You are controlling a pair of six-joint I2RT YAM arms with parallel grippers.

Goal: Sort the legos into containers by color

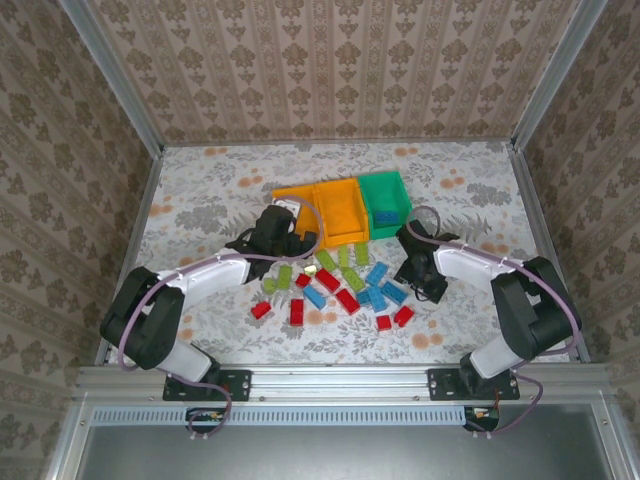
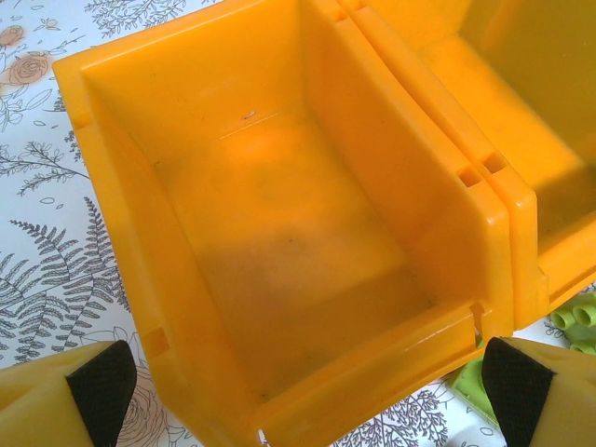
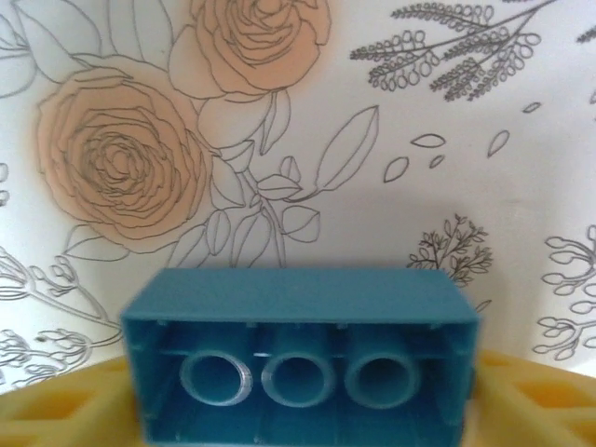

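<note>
**Landmark.** All positions are given relative to the centre orange bin (image 1: 340,215), the middle one of three bins set in a row on the flowered surface (image 1: 200,190).

**Bins.** The left orange bin (image 1: 293,195) touches the landmark on its left side. The green bin (image 1: 385,190) stands just beside it on the right. One blue brick lies inside the green bin. In the left wrist view, the floor of the left orange bin (image 2: 279,242) is bare.

**Loose legos.** The legos (image 1: 340,285) lie scattered on the surface just in front of the landmark. Red, blue and lime pieces are mixed. Two lime legos (image 2: 577,317) lie at the front corner of the landmark.

**Left hand.** The left hand (image 1: 278,228) hovers above the front edge of the left orange bin, to the left of the landmark. Its jaws stand wide apart with nothing between them. The two black pads (image 2: 98,386) flank the front wall of that bin.

**Right hand.** The right hand (image 1: 418,275) is low over the surface, in front of and to the right of the landmark, at the right edge of the loose legos. It is closed on one blue lego (image 3: 298,363). The yellow fingers (image 3: 531,405) bear against the two short ends of the brick. The hollow underside of the brick, with three round tubes, faces the wrist camera.
</note>
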